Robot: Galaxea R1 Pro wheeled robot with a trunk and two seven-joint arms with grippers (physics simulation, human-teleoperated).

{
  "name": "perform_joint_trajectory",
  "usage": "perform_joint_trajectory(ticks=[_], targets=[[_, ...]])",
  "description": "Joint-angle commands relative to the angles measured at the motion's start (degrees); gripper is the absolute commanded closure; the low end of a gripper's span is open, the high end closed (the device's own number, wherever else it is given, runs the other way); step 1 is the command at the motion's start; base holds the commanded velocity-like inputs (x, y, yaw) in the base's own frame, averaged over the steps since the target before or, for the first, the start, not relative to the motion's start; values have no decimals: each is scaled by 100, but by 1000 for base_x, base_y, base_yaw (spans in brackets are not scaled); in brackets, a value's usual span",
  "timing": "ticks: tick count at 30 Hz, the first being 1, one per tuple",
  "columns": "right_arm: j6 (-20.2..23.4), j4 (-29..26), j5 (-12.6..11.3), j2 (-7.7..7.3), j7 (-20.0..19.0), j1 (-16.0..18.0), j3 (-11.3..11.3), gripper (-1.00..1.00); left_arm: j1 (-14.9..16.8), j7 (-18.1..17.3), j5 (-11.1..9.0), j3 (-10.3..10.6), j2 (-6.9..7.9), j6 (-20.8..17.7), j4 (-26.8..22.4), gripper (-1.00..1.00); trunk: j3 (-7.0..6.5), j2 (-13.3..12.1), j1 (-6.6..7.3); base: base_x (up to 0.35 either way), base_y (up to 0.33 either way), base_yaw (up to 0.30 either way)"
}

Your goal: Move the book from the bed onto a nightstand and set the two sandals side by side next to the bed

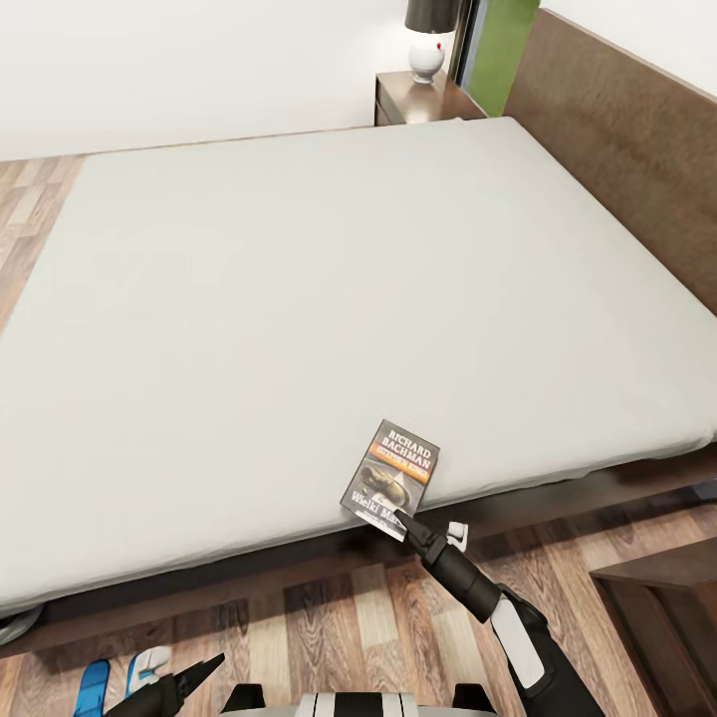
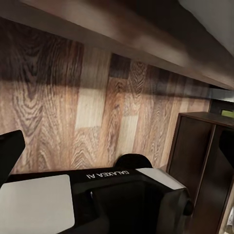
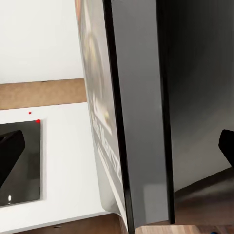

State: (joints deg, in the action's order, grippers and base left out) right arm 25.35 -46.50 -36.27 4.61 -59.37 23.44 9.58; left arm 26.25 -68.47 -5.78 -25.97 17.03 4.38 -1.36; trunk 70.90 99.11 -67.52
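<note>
Right gripper at the book's near edge, at the near edge of the bed.

My left gripper (image 1: 194, 675) hangs low over the floor near one blue sandal (image 1: 93, 687); whether it is spread I cannot tell. My right gripper (image 1: 406, 520) meets the book (image 1: 390, 478), which stands tilted off the bed (image 1: 299, 299); in the right wrist view it lies between my fingers, but I cannot tell whether they pinch it. I judge it light, thin, slippery: grip near the spine. Far right: the nightstand (image 1: 423, 100).
</note>
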Motion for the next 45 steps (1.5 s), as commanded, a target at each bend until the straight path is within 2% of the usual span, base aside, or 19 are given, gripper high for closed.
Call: perform_joint_trajectory(ticks=[1,22,45], targets=[[49,0,-16,5,-13,2,17,100,3,-9,-54,50,2,45,9,-100,3,1,0,0,0,0],[49,0,-21,7,-22,2,17,100,3,-17,-54,50,2,45,7,-100,3,1,0,0,0,0],[49,0,-21,5,-22,2,17,100,3,-19,-54,56,2,37,4,-100,-410,-921,505,0,0,0]])
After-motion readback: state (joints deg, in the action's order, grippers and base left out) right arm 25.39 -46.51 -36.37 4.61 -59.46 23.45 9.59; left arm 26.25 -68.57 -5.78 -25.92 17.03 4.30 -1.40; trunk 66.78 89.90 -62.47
